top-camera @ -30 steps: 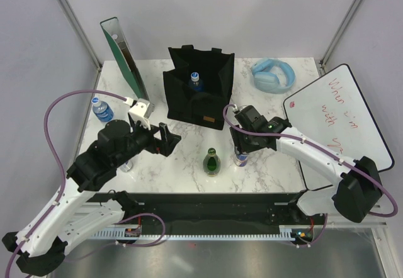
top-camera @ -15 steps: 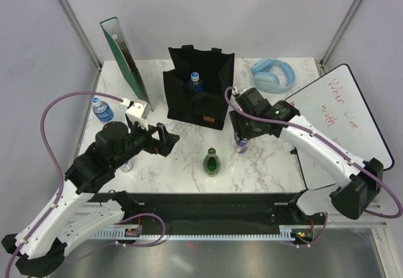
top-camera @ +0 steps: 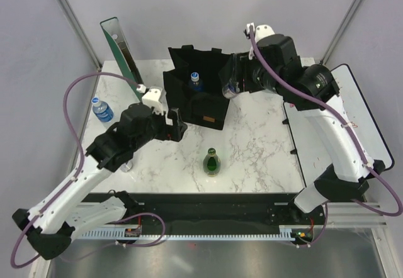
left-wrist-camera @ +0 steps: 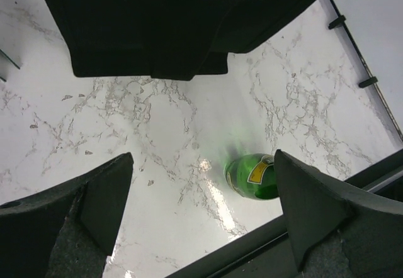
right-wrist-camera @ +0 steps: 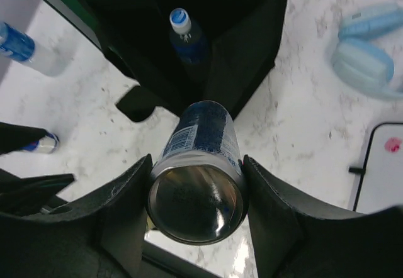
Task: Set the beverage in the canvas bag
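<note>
Right gripper (right-wrist-camera: 196, 193), partly closed on the blue can (right-wrist-camera: 201, 143) (rigid, smooth, likely slippery, best squeezed across its round sides), held it above the canvas bag's (top-camera: 192, 108) right rim, upper centre of overhead view; left gripper (left-wrist-camera: 201, 193) gaped wide, empty.

Top external: high behind the arm bases, looking down on the whole surface (top-camera: 252, 146). Left wrist: close and low, facing down; shares canvas bag (top-camera: 198, 102) edge and green bottle (top-camera: 213, 162) with top. Right wrist: higher, looks past can (right-wrist-camera: 200, 183) into same bag.
</note>
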Controlling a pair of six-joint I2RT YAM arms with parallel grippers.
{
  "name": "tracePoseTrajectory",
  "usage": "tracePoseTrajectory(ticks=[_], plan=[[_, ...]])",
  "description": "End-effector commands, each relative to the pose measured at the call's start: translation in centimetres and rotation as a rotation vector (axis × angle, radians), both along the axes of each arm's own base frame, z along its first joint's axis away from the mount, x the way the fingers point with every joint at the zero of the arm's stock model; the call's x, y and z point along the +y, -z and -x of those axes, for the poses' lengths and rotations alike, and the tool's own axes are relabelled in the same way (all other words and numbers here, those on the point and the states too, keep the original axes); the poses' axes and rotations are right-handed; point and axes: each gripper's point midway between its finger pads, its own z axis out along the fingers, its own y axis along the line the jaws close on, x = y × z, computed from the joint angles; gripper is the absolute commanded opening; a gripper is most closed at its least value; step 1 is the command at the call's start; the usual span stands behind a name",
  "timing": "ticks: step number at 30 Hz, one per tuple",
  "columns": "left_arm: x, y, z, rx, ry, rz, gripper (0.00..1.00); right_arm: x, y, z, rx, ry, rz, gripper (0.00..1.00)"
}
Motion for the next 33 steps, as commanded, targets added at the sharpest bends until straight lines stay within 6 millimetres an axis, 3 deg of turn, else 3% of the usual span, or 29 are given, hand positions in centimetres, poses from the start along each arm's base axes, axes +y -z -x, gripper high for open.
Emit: tracePoseTrajectory(ticks=[1,4,7,9,13,19,24,26,29,30,32,33], plan=[[-2.0,-1.4,-2.1,-0.026,0.008,0.016,0.99,1.3,-6.2,-1.7,-0.181,-0.016,-0.112,0.00],[-3.9,-0.5,-2.7,-0.030,0.098,-0.009,0.99,3.1,-8.5,-3.1,-0.284,-0.046,-0.196,0.00],[-4.0,-0.3,-4.0,-0.042,0.071,-0.040,0.98,4.9,-9.9,-4.5,-0.339,-0.067,-0.255,0.00],[-4.0,-0.6,-4.7,-0.080,0.071,-0.066,0.98,5.8,-9.7,-5.5,-0.343,-0.072,-0.257,0.00],[-4.6,-1.3,-6.1,-0.149,0.089,-0.095,0.98,8.1,-7.4,-8.6,-0.342,-0.069,-0.230,0.00],[-5.8,-0.6,-7.9,-0.178,0.108,-0.145,0.94,8.5,-4.1,-12.1,-0.345,0.002,-0.120,0.00],[-6.5,-0.1,-9.4,-0.187,0.093,-0.170,0.89,8.9,-1.5,-13.1,-0.315,0.007,-0.065,0.00],[-5.9,-0.3,-9.7,-0.184,0.066,-0.187,0.89,8.8,-1.4,-13.0,-0.313,0.007,-0.063,0.00],[-4.9,-1.3,-9.3,-0.183,0.004,-0.153,0.90,8.6,-2.4,-12.6,-0.334,0.004,-0.084,0.00],[-4.5,-2.2,-8.6,-0.184,0.003,-0.130,0.91,8.5,-3.6,-12.3,-0.355,0.006,-0.112,0.00],[-5.3,-5.1,-7.3,-0.187,0.048,-0.032,0.91,8.5,-5.4,-11.7,-0.378,-0.004,-0.160,0.00],[-5.7,-7.5,-6.0,-0.207,0.099,0.029,0.92,8.3,-7.3,-11.1,-0.402,-0.005,-0.208,0.00]])
